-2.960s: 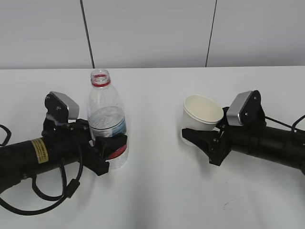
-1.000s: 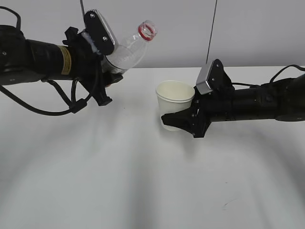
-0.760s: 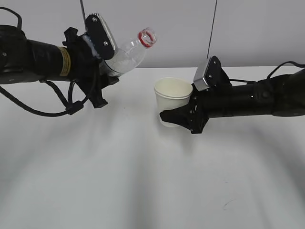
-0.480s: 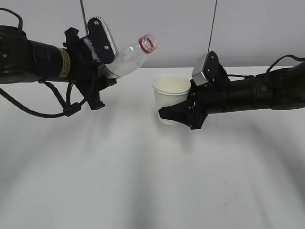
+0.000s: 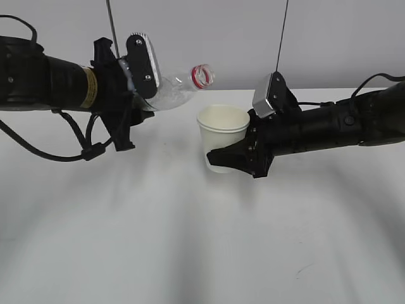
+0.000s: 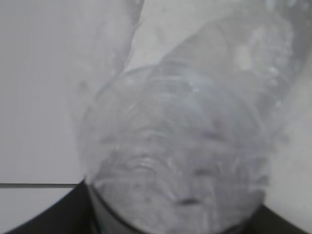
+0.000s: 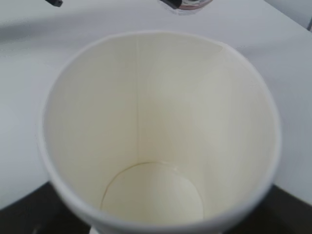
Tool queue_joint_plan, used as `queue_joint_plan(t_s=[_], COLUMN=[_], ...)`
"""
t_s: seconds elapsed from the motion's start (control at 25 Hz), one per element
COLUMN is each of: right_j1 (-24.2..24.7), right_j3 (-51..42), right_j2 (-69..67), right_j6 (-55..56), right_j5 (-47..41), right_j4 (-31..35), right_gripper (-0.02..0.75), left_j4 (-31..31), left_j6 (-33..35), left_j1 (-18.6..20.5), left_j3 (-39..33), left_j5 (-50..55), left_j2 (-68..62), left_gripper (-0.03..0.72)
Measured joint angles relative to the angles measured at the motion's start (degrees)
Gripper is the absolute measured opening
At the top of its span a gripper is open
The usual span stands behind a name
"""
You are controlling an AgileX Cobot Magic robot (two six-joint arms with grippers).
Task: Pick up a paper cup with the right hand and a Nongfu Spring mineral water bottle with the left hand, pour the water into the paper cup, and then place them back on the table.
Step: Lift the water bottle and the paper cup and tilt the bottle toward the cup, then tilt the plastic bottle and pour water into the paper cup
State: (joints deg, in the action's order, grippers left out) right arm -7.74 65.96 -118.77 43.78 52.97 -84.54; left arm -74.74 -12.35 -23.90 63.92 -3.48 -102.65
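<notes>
My left gripper [image 5: 136, 104], on the arm with the yellow band, is shut on the lower body of the clear Nongfu Spring bottle [image 5: 172, 94]. It holds the bottle in the air, tilted almost level, its red neck ring [image 5: 202, 76] just up and left of the paper cup [image 5: 223, 130]. The bottle [image 6: 185, 146] fills the left wrist view, with dark fingers [image 6: 46, 219] at the bottom corners. My right gripper [image 5: 231, 153] is shut on the white cup, lifted off the table [image 5: 190, 240]. The cup's cream inside [image 7: 156, 122] looks dry; no stream of water shows. The bottle mouth [image 7: 190, 4] sits past the rim.
Black cables [image 5: 88, 152] loop under the left arm. A grey wall with dark vertical seams [image 5: 281, 38] stands behind the table. A small scuff mark [image 5: 302, 269] lies on the tabletop at the front right.
The bottle has tipped further, its neck dropping toward the cup. The right arm has carried the cup a little left, closer under the bottle mouth.
</notes>
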Motion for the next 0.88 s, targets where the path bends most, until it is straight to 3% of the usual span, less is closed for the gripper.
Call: queue_joint_plan(t_s=[0.32, 0.88], right_j1=[0.0, 0.0], right_j3=[1.3, 1.3], right_j2=[0.0, 0.0], right_j6=[4.9, 5.8], right_j5=[1.1, 2.4], right_j4=[-5.8, -6.6], right_gripper=[0.489, 0.489], left_j4=[-1.2, -7.4], left_j6=[0.0, 0.0], left_j1=[-1.0, -3.8], left_j3=[0.1, 0.7], left_j5=[2.7, 8.9], left_j2=[0.0, 0.0], left_gripper=[0.344, 0.344])
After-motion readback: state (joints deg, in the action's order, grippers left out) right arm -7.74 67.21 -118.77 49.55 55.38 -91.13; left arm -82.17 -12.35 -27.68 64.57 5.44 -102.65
